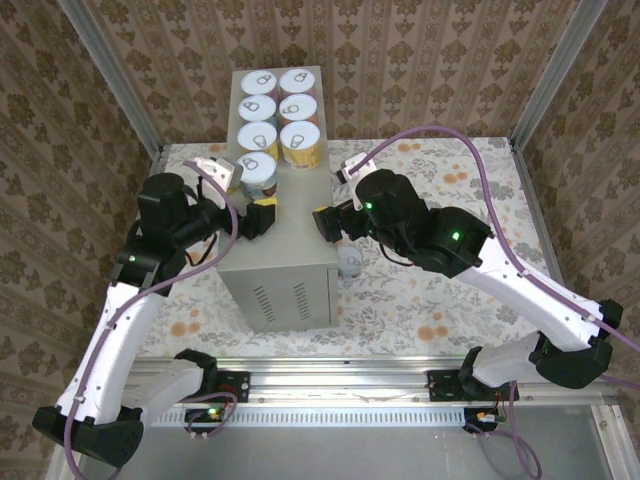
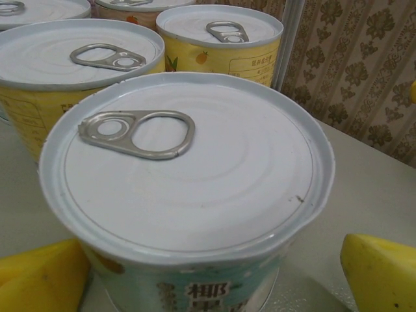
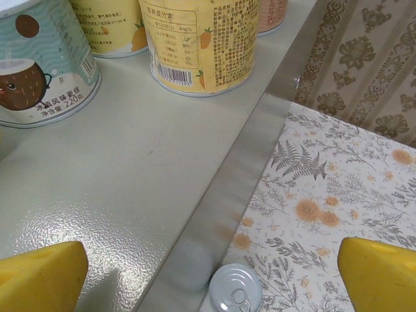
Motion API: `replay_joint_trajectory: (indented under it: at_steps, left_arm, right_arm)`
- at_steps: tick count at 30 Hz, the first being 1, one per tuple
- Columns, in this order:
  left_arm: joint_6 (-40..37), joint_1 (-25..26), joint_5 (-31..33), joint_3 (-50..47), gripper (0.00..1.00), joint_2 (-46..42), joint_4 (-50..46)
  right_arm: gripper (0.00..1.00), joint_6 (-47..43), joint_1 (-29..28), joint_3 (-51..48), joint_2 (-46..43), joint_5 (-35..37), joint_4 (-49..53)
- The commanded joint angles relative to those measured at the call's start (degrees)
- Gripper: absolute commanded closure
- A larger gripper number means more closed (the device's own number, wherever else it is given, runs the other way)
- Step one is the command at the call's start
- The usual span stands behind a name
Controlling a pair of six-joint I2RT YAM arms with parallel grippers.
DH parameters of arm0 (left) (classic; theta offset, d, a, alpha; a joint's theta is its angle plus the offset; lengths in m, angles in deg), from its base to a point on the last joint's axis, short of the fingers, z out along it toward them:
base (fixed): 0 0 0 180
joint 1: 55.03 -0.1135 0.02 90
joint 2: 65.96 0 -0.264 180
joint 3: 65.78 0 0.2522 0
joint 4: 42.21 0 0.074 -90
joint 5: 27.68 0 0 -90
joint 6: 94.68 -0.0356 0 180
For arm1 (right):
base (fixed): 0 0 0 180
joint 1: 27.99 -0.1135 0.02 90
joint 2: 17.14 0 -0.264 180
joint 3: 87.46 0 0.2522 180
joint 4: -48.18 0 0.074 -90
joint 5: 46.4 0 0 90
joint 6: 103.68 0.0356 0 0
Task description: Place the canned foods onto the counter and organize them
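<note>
Seven cans on the counter, one down on the floral surface.

From my seat, the left gripper (image 2: 211, 250) has its yellow fingers (image 2: 39, 276) spread wide, one on each side of the teal coconut can (image 2: 188, 169). That can is the nearest of seven standing upright in two columns on the counter (image 1: 285, 225), with the yellow-orange cans (image 2: 78, 71) right behind it. The right gripper (image 3: 213, 250) is spread open too and holds nothing, with one finger over the counter top and the other over the floral surface (image 3: 338, 188). The eighth can (image 3: 235, 290) stands upright on that surface, just beside the counter's right wall.
</note>
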Motion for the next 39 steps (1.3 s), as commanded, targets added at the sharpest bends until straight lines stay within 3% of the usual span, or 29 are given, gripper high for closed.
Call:
replay_joint_trajectory:
  at_steps: [1, 13, 21, 31, 39]
  left_arm:
    - [1.12, -0.01, 2.6, 0.6, 0.0, -2.68, -1.21]
    - [2.74, -0.1, 20.05, -0.38, 0.0, -10.6, -11.05]
    - [0.86, -0.11, 24.0, 1.31, 0.0, -13.57, -15.78]
    - [-0.31, 0.42, 16.53, 8.2, 0.0, -13.32, -22.06]
    - [1.14, 0.61, 3.14, 14.1, 0.0, -10.63, -24.97]
  right_arm:
    - [0.0, 0.85, 0.1, 0.36, -1.24, 2.05, -0.28]
    - [0.0, 1.24, 0.07, 1.95, -3.06, 4.49, 3.74]
    - [0.0, 3.9, 0.08, 0.88, -6.97, 8.54, 9.13]
    - [0.0, 11.51, 0.17, -15.9, -19.78, 12.21, 12.14]
    - [0.0, 18.0, 0.71, -31.03, -23.69, 9.66, 10.93]
